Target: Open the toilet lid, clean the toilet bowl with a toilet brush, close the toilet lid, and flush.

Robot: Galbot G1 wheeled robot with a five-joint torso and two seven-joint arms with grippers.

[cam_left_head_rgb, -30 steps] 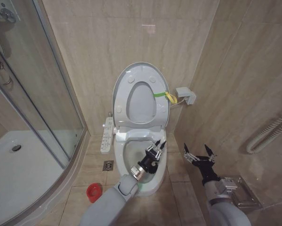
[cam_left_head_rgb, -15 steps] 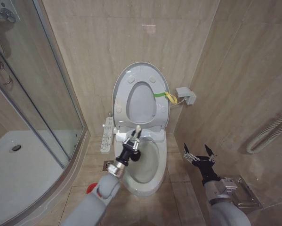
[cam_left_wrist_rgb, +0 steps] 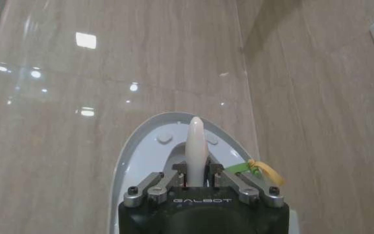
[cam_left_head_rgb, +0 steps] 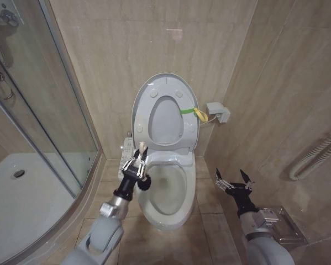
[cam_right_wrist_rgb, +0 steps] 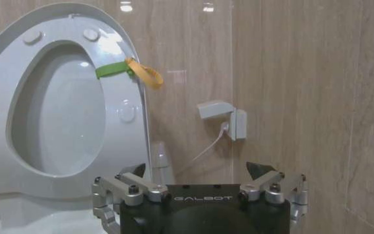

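While the toilet lid (cam_left_head_rgb: 166,113) stands raised against the back wall, with its green-yellow band (cam_left_head_rgb: 192,112) at about 3 o'clock on its rim, the left arm reaches up from the lower left of the head view, forearm angled toward 1 o'clock. The left gripper (cam_left_head_rgb: 137,162) hangs just beside the 9 o'clock edge of the toilet bowl (cam_left_head_rgb: 168,193), in front of the white control panel (cam_left_head_rgb: 126,155) on the wall side. Its jaws are clenched on the pale handle of the toilet brush (cam_left_head_rgb: 142,147), whose rounded tip pokes out above them toward 12 o'clock. From the left wrist view, the same handle (cam_left_wrist_rgb: 195,146) rises straight between the fingers (cam_left_wrist_rgb: 176,171), in front of the upright lid (cam_left_wrist_rgb: 144,151). A dark shape sits just below the gripper at the bowl's rim; it is the bristle head.

The right arm rests low at about 5 o'clock of the bowl, well apart from it, near the right-hand wall. The right gripper (cam_left_head_rgb: 233,180) points toward 11 o'clock with its jaws released and spread wide, holding nothing. In the right wrist view the right gripper (cam_right_wrist_rgb: 200,171) faces the lid (cam_right_wrist_rgb: 57,97) and a wall socket (cam_right_wrist_rgb: 223,119).
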